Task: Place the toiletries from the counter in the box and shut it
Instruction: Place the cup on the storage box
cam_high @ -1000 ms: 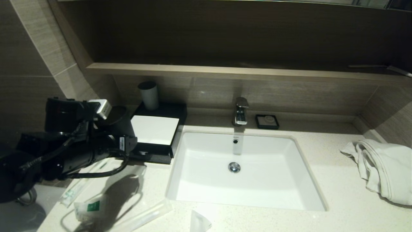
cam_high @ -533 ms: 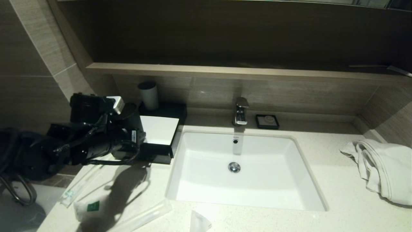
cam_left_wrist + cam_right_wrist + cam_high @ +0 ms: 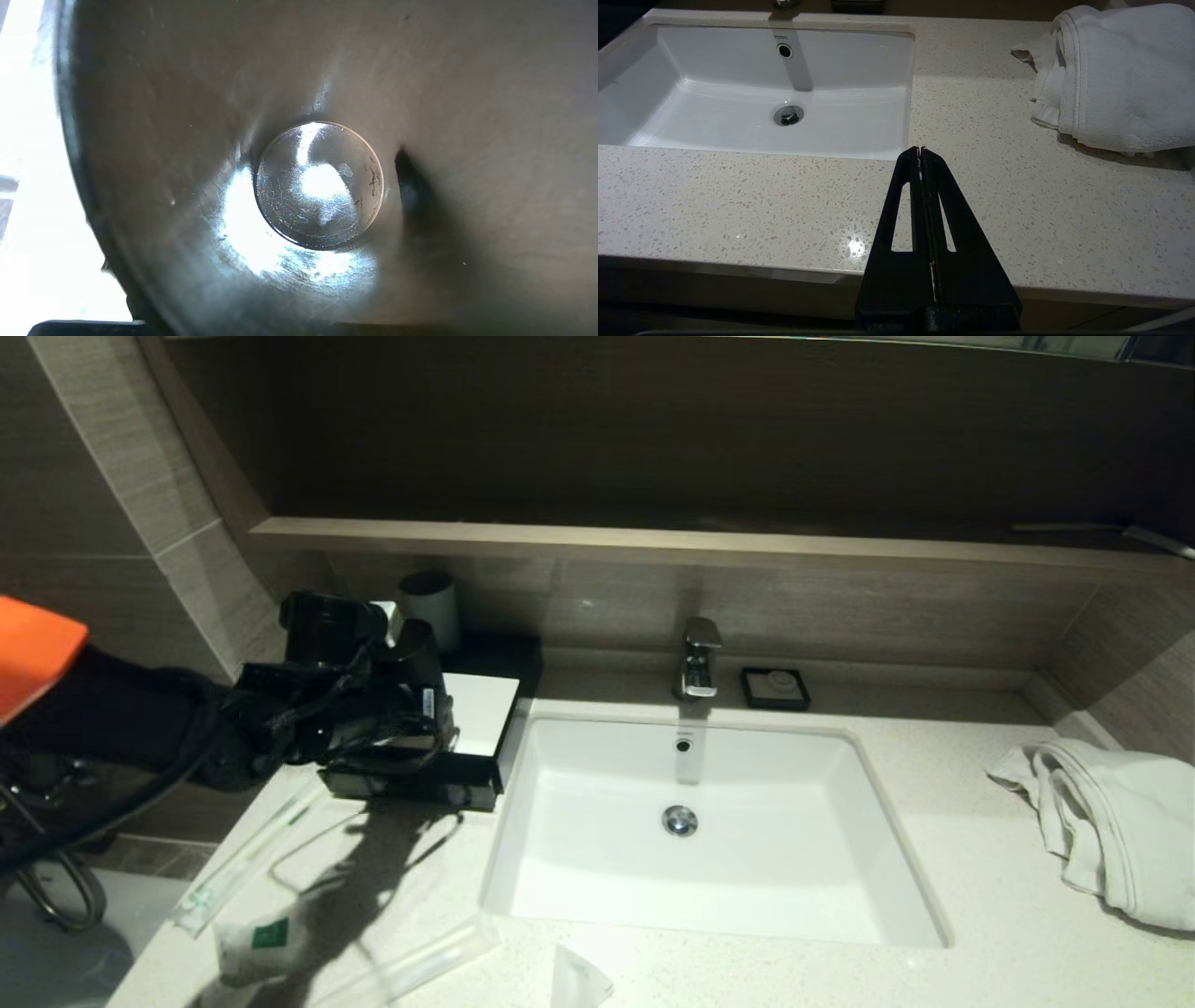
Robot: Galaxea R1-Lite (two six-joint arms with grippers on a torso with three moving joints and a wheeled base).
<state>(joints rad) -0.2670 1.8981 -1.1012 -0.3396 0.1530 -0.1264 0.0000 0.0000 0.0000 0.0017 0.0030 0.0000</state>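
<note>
The left hand is largely hidden behind its own wrist housing in the head view, and the left wrist view is filled by a dark cup seen down its inside to a shiny round base, but the fingers are parted. The left arm reaches in from the left edge, roughly level, its end over the left half of the box, covering much of the white top panel. A second, light grey cup stands behind the box. The toiletries lie on the surface nearer the robot, well apart from that hand: a long thin packet, a pouch with a green square, another long packet, and a small one cut off by the frame edge. The right hand hangs over the near edge right of the sink, fingers pressed together, holding nothing. A white towel lies far right.
</note>
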